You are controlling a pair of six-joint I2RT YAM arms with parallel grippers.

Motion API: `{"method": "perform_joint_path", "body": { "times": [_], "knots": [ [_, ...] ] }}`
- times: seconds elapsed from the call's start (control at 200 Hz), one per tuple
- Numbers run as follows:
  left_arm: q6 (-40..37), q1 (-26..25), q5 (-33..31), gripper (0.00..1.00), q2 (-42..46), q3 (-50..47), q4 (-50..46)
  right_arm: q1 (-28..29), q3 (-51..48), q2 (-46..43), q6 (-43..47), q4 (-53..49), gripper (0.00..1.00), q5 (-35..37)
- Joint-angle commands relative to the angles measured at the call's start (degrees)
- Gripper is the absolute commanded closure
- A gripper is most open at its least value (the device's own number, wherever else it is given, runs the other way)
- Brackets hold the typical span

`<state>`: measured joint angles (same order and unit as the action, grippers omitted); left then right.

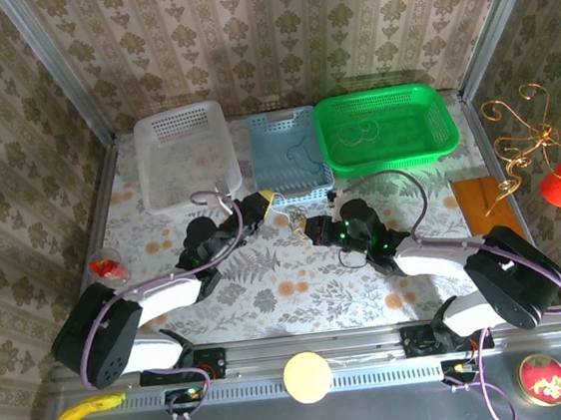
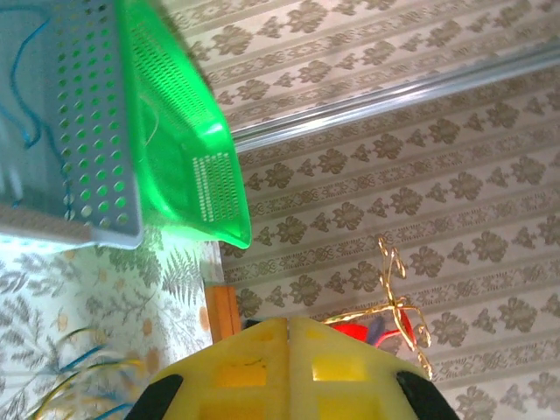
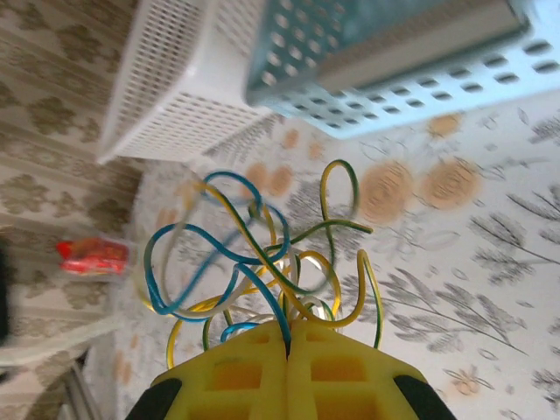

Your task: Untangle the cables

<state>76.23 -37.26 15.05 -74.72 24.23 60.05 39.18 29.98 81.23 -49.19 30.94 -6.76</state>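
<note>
A tangle of thin yellow, blue and pale flexible cables (image 3: pixel 262 267) is looping out just in front of the light blue perforated plastic basket (image 3: pixel 394 79), over the floral-patterned desk (image 3: pixel 490 262). The right gripper (image 3: pixel 289 325) is clenching its yellow fingers on strands of that tangle, just in front of the basket. The left gripper (image 2: pixel 289 322) is pressing its yellow fingers tight together by the basket's front left corner; whether it is pinching a strand I cannot tell.

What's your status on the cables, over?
Right gripper shut on the cables, still one tangle. Left gripper shut, hold unclear. Blue basket close beyond.
</note>
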Motion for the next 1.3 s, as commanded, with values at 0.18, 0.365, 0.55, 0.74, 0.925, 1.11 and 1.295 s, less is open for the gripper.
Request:
{"method": "perform_joint_path", "body": {
  "times": [0.18, 0.365, 0.55, 0.74, 0.925, 1.11, 1.295],
  "knots": [
    [-12.81, 0.77, 5.96, 1.0, 2.74, 5.98, -7.3, -0.29, -0.14, 2.82, 2.66, -3.95, 0.61, 1.06],
    [-13.9, 0.78, 6.85, 1.0, 2.89, 7.3, -9.27, -1.92, 2.68, -1.15, 5.71, -10.86, 0.44, -0.89],
    [-14.22, 0.64, 7.31, 1.0, 3.69, 9.21, -11.35, -4.47, 8.16, -8.87, 9.85, -19.24, 0.39, -3.45],
    [-16.06, 0.54, 9.78, 1.0, 4.05, 13.51, -12.94, -8.3, 17.84, -12.4, 11.57, -27.25, 0.37, -7.02],
    [-17.05, 0.43, 10.44, 1.0, 3.45, 15.4, -11.95, -10.88, 26.15, -12.94, 11.31, -30.16, 0.36, -11.11],
    [-17.63, 0.43, 11.53, 1.0, 1.82, 15.76, -10.08, -11.69, 28.15, -12.86, 12.11, -29.51, 0.34, -15.62],
    [-16.13, 0.44, 12.71, 1.0, -1.22, 14.83, -3.93, -12.26, 25.36, -12.96, 13.79, -26.34, 0.34, -19.96]
  ]
}}
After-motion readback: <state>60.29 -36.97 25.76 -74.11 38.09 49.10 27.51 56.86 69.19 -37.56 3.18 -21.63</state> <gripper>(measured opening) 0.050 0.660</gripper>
